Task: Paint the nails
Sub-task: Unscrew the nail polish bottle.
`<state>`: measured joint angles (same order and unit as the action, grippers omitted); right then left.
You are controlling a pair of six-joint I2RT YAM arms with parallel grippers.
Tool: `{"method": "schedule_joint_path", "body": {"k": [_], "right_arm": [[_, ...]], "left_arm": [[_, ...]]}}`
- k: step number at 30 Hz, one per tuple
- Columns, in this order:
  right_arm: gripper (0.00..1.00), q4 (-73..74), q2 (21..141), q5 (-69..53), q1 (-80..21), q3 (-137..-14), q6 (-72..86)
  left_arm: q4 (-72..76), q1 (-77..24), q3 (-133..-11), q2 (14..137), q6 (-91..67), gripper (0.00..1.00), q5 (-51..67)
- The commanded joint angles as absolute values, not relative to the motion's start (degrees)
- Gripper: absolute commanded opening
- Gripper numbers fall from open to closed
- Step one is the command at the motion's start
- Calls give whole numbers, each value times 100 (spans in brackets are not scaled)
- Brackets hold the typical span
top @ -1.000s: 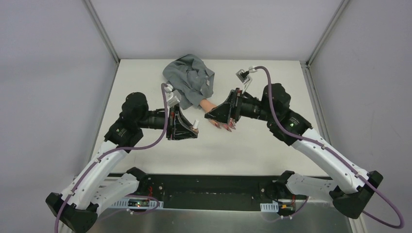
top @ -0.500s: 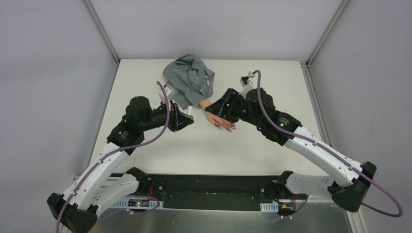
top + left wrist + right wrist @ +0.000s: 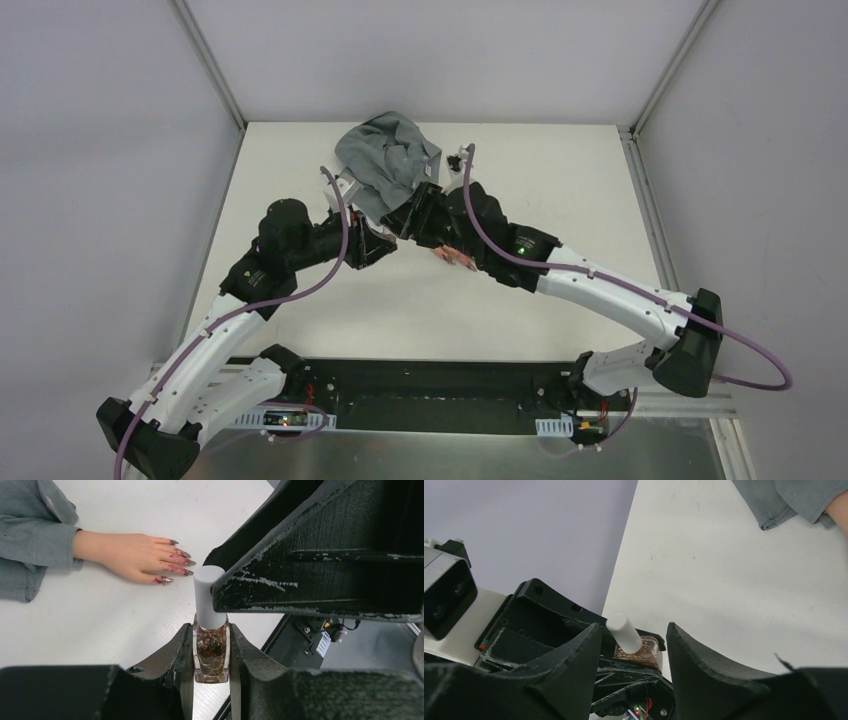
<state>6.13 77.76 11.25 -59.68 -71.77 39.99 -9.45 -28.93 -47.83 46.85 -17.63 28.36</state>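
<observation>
While the left tool (image 3: 211,636) is clamped tight on the little polish bottle (image 3: 211,656), holding it upright, the white cap (image 3: 208,597) pokes up past its fingertips. The right tool (image 3: 633,636) sits right at that cap with its jaws partly apart, one finger either side. From the left wrist view, one black finger (image 3: 320,580) of the right tool looks pressed against the cap's side. The right wrist view shows a bit of a gap around the cap though, so it's not a closed grip.

Down past the bottle, the fake hand (image 3: 127,555) lies flat, palm down on the white desk (image 3: 100,625), fingers pointing toward the tools. The nails (image 3: 188,562) are dark purplish-red and kinda smeary, well below the cap and not touching it. The grey sleeve (image 3: 35,535) bunches up behind the wrist. From the top view, both tools meet just beside that sleeve, and the nails peek out by the right arm.
</observation>
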Motion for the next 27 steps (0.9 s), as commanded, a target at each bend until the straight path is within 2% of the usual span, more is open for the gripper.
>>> {"method": "schedule_joint_path", "body": {"k": [1, 6, 11, 13, 15, 16, 21, 27], "right_arm": [[53, 263, 7906, 1557, -6130, -7576, 3758], [50, 270, 8066, 1619, -6171, -7660, 3689], [34, 397, 8235, 1705, -6213, -7803, 3595], [25, 471, 8283, 1772, -6233, -7857, 3521], [6, 541, 8292, 1839, -6236, -7864, 3459], [0, 559, 8285, 1879, -6234, -7853, 3410], [0, 439, 8174, 1756, -6225, -7694, 2814], [0, 48, 7867, 526, -6016, -7366, 2134]], "left_arm": [[-747, -2944, -4820, 4691, -1884, 0, 2949], [-747, -2944, -4833, 4702, -1891, 0, 2964], [-745, -2944, -4834, 4723, -1895, 0, 3004], [-747, -2944, -4849, 4743, -1905, 0, 3054], [-747, -2944, -4862, 4769, -1909, 0, 3114], [-747, -2944, -4873, 4772, -1910, 0, 3150], [-704, -2936, -4978, 4811, -1994, 0, 3669], [-613, -2922, -5202, 4894, -2170, 0, 4823]]}}
